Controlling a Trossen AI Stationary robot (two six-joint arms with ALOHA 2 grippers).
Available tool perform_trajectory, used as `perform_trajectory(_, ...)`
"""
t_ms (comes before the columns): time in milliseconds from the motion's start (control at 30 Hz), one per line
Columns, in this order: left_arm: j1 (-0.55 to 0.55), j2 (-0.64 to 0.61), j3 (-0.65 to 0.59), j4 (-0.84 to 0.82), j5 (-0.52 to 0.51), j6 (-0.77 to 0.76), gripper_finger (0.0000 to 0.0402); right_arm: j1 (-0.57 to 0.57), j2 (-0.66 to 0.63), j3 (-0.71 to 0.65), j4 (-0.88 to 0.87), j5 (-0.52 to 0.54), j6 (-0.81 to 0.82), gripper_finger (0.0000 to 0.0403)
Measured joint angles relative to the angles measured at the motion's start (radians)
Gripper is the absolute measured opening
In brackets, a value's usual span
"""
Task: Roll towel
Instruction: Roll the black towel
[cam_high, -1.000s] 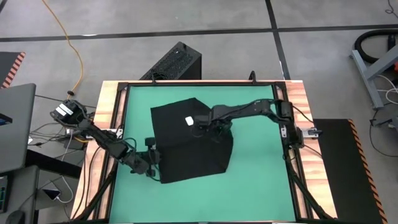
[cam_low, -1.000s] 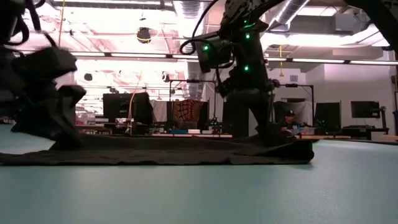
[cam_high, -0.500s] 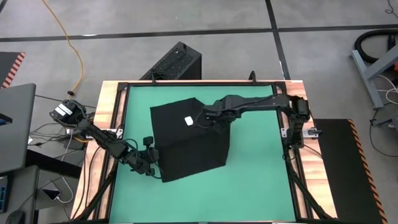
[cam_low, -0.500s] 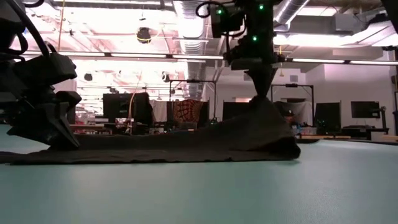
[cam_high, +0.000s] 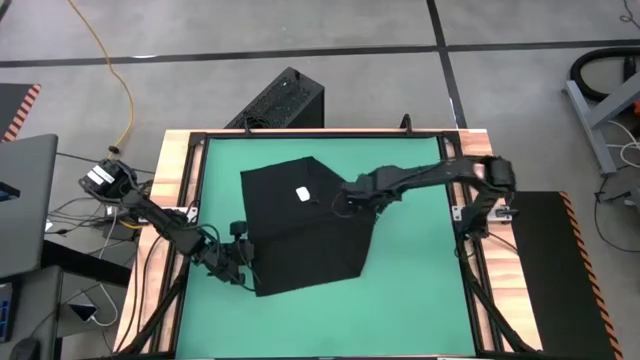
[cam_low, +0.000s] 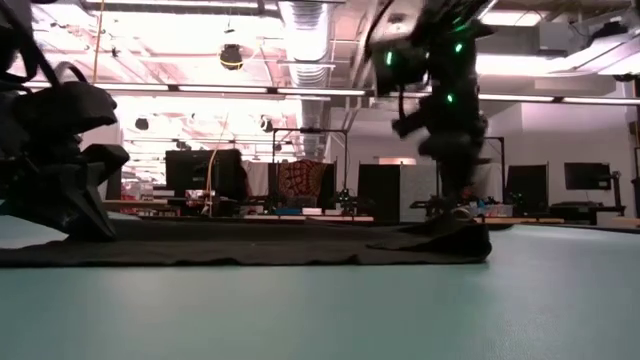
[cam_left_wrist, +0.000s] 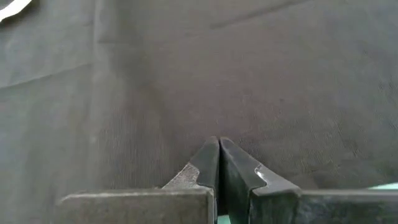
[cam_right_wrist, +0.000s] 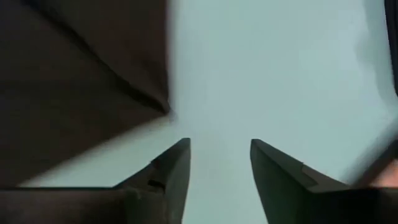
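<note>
The black towel (cam_high: 300, 225) lies spread on the green table (cam_high: 410, 280), its white tag (cam_high: 303, 194) facing up near the far side. My left gripper (cam_high: 247, 263) is shut and slants down onto the towel's near-left corner; the left wrist view shows its tips (cam_left_wrist: 217, 144) against flat cloth. My right gripper (cam_high: 342, 207) hangs open just above the towel's right edge, with only bare table between its fingers (cam_right_wrist: 219, 155). In the low view the towel's right end (cam_low: 450, 238) sits in a low hump under that gripper (cam_low: 455, 195). My left gripper has its shut fingertips (cam_left_wrist: 211, 152) down on the towel's top near the near-left corner (cam_high: 255, 272), slanting down from the table's left. The cloth there lies flat. Whether any cloth is caught between the fingers I cannot tell.
A black ribbed box (cam_high: 280, 100) stands on the floor beyond the far edge. A wooden frame (cam_high: 180, 170) borders the table. A laptop (cam_high: 25, 200) and cables lie off to the left. Bare green table lies to the towel's right and near side.
My right gripper first rose with the towel's right part, tenting it, then opened and let go while moving toward the table's right edge. That part has dropped back onto the table as a low hump. The towel's left part has stayed flat under my left gripper.
</note>
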Motion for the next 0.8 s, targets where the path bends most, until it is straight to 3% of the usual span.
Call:
perform_trajectory(133,-0.032,-0.001,0.001,-0.023,0.014,-0.018,0.0000,0.048,-0.065,-0.084,0.421,-0.034,-0.096,0.0207)
perform_trajectory(267,-0.060,-0.001,0.002,-0.041,0.014,-0.078,0.0000,0.068,0.001,-0.103,0.646,-0.038,-0.245,0.0204)
perform_trajectory(633,-0.076,-0.033,0.001,-0.067,0.037,-0.157,0.0000,0.000,0.241,-0.035,0.974,-0.039,-0.493,0.0199)
perform_trajectory(800,-0.077,-0.039,0.000,-0.068,0.041,-0.152,0.0000,-0.018,0.315,0.031,1.026,-0.130,-0.542,0.0198)
